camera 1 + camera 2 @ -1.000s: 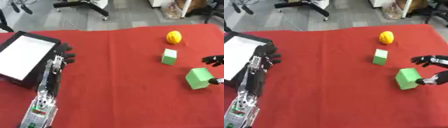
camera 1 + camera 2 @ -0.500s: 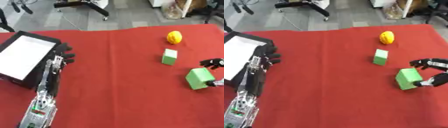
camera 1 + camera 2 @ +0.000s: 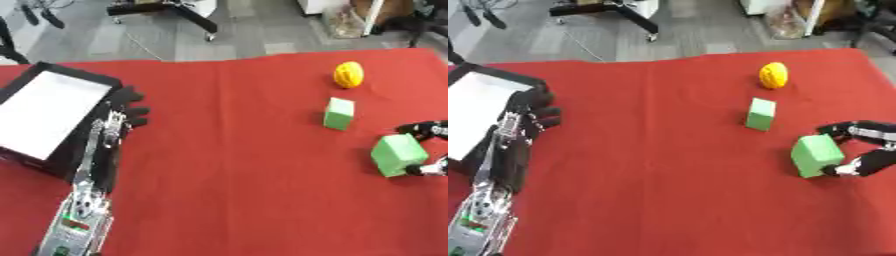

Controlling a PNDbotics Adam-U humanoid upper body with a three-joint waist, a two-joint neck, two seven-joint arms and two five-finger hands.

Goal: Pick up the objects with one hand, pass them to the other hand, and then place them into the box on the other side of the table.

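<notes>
- Right hand (image 3: 866, 150) at the table's right edge, fingers and thumb open on either side of the big green block (image 3: 816, 155), which sits on the red cloth (image 3: 658, 165).
- Left hand (image 3: 125, 107) rests open beside the box (image 3: 48, 116).
- Small green block (image 3: 759, 114) and yellow ball (image 3: 773, 75) lie farther back.

A matt red cloth (image 3: 236, 165) covers the bench, its weave slightly fuzzy and without shine. The two green blocks, the larger (image 3: 816, 155) and the smaller (image 3: 760, 114), look smooth and matt, like foam or painted wood; which one cannot be told. The yellow ball (image 3: 348, 75) has a ridged, dull skin. The box (image 3: 44, 116) has black matt walls and a flat white, paper-like inside. The left robot hand (image 3: 125, 106) is matt black, its forearm bare silver metal; the right robot hand (image 3: 866, 149) looks black too.
</notes>
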